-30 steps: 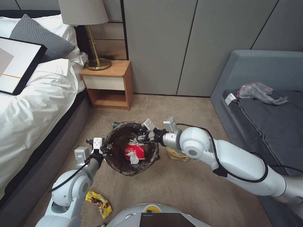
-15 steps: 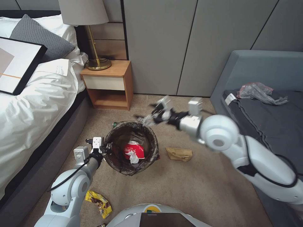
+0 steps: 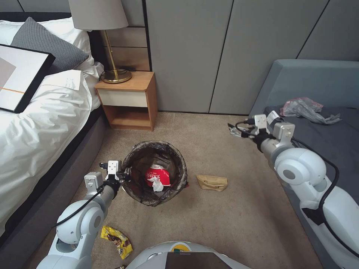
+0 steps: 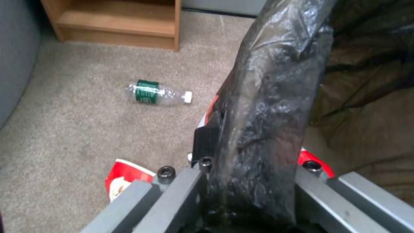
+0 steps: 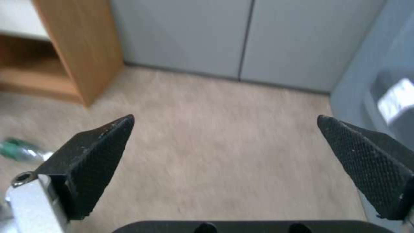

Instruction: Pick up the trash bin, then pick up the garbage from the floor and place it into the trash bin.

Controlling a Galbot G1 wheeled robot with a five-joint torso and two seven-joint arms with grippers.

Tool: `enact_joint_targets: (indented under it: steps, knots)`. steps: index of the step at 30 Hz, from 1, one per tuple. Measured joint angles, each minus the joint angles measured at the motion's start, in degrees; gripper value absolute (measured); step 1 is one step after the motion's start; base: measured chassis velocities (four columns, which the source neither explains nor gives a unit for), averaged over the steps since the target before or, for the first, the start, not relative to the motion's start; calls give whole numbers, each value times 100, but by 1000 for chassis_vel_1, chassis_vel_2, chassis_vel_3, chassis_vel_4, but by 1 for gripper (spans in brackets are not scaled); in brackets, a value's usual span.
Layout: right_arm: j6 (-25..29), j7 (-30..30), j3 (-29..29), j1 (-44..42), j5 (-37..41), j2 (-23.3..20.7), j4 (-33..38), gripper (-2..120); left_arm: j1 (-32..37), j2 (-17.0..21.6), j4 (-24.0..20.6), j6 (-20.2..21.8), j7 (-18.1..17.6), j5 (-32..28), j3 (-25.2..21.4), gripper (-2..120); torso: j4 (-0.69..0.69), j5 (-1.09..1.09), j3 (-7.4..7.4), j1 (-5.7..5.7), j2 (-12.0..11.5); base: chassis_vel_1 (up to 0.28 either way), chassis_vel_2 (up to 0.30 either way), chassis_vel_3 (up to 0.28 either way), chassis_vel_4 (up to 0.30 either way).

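Observation:
The trash bin (image 3: 175, 186), with a dark liner, stands on the carpet with a red-and-white cup (image 3: 157, 175) and white tissue (image 3: 157, 186) inside. My left gripper (image 3: 125, 174) is shut on its left rim; in the left wrist view the liner-covered rim (image 4: 271, 97) runs between the gripper's (image 4: 254, 194) jaws. My right gripper (image 3: 233, 130) hangs open and empty above the carpet near the sofa, fingertips wide apart (image 5: 225, 119). On the floor lie a tan paper bag (image 3: 212, 182), a yellow snack wrapper (image 3: 116, 241), a clear bottle (image 4: 157, 94) and another red-and-white cup (image 4: 123, 178).
A bed (image 3: 37, 130) runs along the left, with a wooden nightstand (image 3: 129, 99) and lamp at its head. A grey sofa (image 3: 318, 145) with a grey plastic bag (image 3: 304, 108) fills the right. Open carpet lies between bin and sofa.
My right arm has swung up and away from over the bin to the right, toward the sofa, its gripper open. The left gripper stays on the bin's rim.

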Motion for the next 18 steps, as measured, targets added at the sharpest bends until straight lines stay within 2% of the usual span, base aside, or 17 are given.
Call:
enact_joint_targets:
  steps: [4,7,11,12,13,18]
  knots:
    - [1,12,-186,-17,-135,60,-350,100,25,-5,-19,0,2,1,-14,0,1,-2,0,0,0,0,0,0,0]
    - [2,208,-353,47,180,293,-758,100,55,-24,-37,0,9,6,-29,0,3,0,0,0,0,0,0,0,0]
    - [3,303,-375,41,240,408,-876,100,66,-26,-41,0,12,6,-39,0,3,2,0,0,0,0,0,0,0]
    - [7,320,-383,-59,205,564,-977,100,75,-24,-40,0,13,10,-48,0,3,-2,0,0,0,0,0,0,0]
    - [7,312,-386,-141,184,632,-1011,100,80,-24,-30,0,14,14,-41,0,0,2,0,0,0,0,0,0,0]
    - [8,157,-491,-327,-122,789,-1218,100,84,-54,-5,0,23,46,32,0,1,2,0,0,0,0,0,0,0]
